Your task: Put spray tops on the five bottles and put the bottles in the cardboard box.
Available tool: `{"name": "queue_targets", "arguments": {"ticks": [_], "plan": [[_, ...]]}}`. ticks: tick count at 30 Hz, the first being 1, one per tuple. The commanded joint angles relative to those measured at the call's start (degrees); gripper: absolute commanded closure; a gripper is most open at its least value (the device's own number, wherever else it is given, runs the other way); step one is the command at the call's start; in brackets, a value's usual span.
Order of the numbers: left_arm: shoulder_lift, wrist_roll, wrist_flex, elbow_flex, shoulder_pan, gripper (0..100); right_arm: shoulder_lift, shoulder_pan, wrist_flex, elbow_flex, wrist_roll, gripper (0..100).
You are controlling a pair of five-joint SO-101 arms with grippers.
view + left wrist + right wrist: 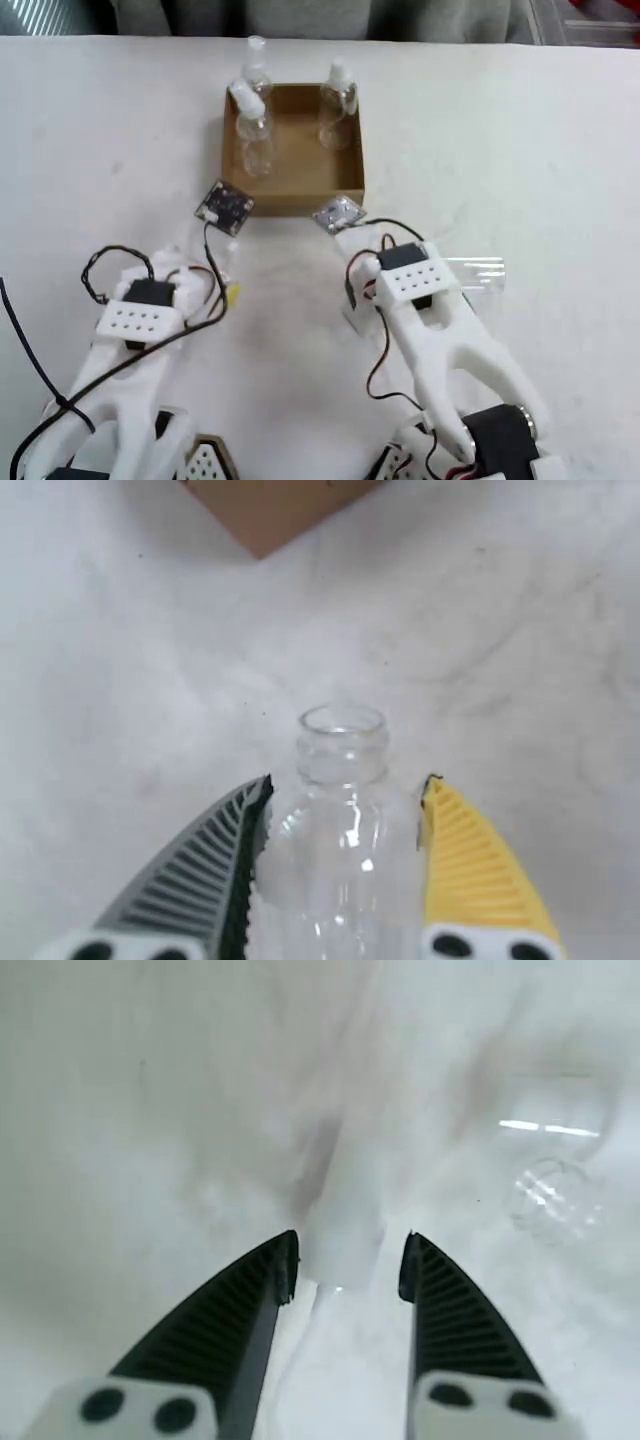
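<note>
My left gripper (347, 785) is shut on a clear bottle (343, 810) with no top; its open neck points up and forward past the grey and yellow fingers. The cardboard box (300, 175) has a corner (270, 510) just beyond it. My right gripper (349, 1245) holds a blurred white spray top (345, 1230) between its black fingers. Another clear bottle (470, 272) without a top lies on its side right of the right arm, the same bottle (555, 1190) showing past that gripper. Two topped bottles (255, 135) (337, 105) stand in the box.
A third topped bottle (257, 60) stands at the box's back left edge; whether inside or behind it I cannot tell. The left arm (140, 320) and right arm (420, 290) lie side by side before the box. White table (520, 150) surrounds them.
</note>
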Motion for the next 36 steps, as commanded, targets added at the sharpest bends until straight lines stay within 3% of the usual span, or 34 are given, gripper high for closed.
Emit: {"name": "queue_targets", "arguments": {"ticks": [1,24,30,36], "plan": [[-1.19,-0.62,-1.05,0.18,0.57,89,-0.31,0.4,-2.15,-0.35,-0.35,85.0],[-1.19,-0.62,-0.88,0.18,0.4,89,9.63,-0.48,-4.44,-3.25,-0.35,85.1],[-1.19,-0.62,-0.79,0.18,0.4,89,9.8,-0.4,-5.49,-3.16,-0.35,99.0],[-1.19,-0.62,-0.79,0.18,0.31,89,6.29,3.82,-0.48,-7.12,-2.02,98.1]]}}
